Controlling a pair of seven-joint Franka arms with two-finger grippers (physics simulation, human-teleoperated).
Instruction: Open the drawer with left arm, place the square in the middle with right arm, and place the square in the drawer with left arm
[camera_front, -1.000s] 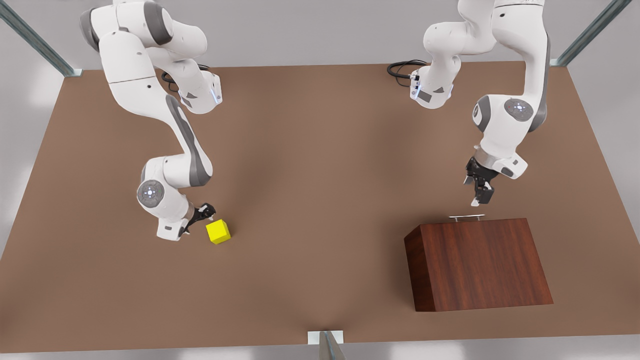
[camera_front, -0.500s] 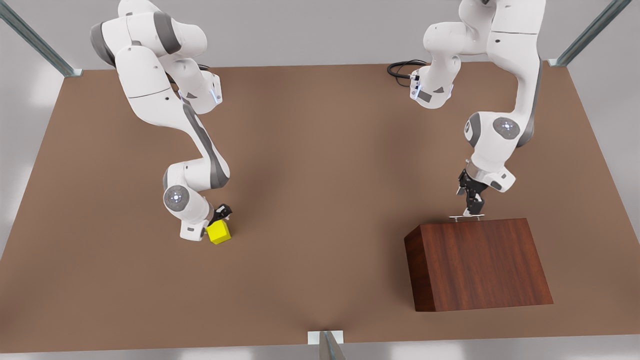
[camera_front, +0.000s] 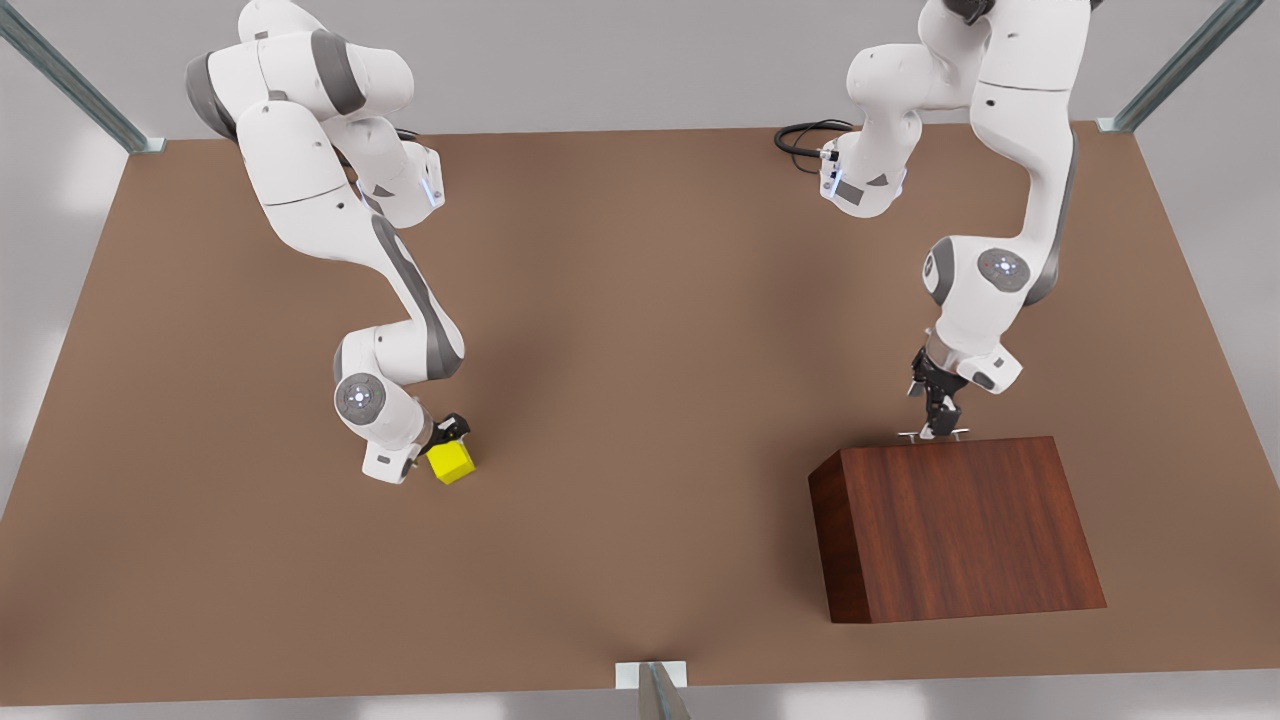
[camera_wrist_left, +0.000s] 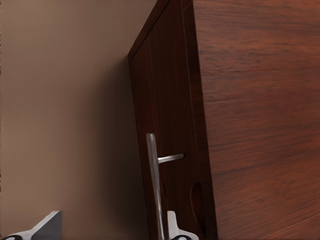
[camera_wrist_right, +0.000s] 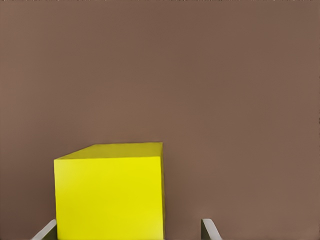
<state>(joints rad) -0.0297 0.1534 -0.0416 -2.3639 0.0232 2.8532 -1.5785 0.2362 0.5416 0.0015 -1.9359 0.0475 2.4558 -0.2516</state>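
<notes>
The yellow square (camera_front: 451, 464) rests on the table at the front view's left. My right gripper (camera_front: 447, 440) is low over it. In the right wrist view the square (camera_wrist_right: 110, 192) sits between the open fingers of that gripper (camera_wrist_right: 127, 230), touching one finger (camera_wrist_right: 46, 231), with a gap to the other. The wooden cabinet (camera_front: 955, 525) stands at the front view's right with its drawer (camera_wrist_left: 165, 100) closed. My left gripper (camera_front: 940, 420) is down at the silver handle (camera_front: 933, 435). Its fingers are open on either side of the handle bar (camera_wrist_left: 154, 185), one fingertip (camera_wrist_left: 172, 225) right beside it.
The brown table (camera_front: 640, 400) stretches bare between the two arms. A black cable (camera_front: 800, 138) loops at the back edge. Metal frame struts stand at the back corners, and a bracket (camera_front: 650, 675) sits at the front edge.
My left gripper came down from above the handle to straddle it. My right gripper closed in over the square, and the square shifted slightly toward the front view's right.
</notes>
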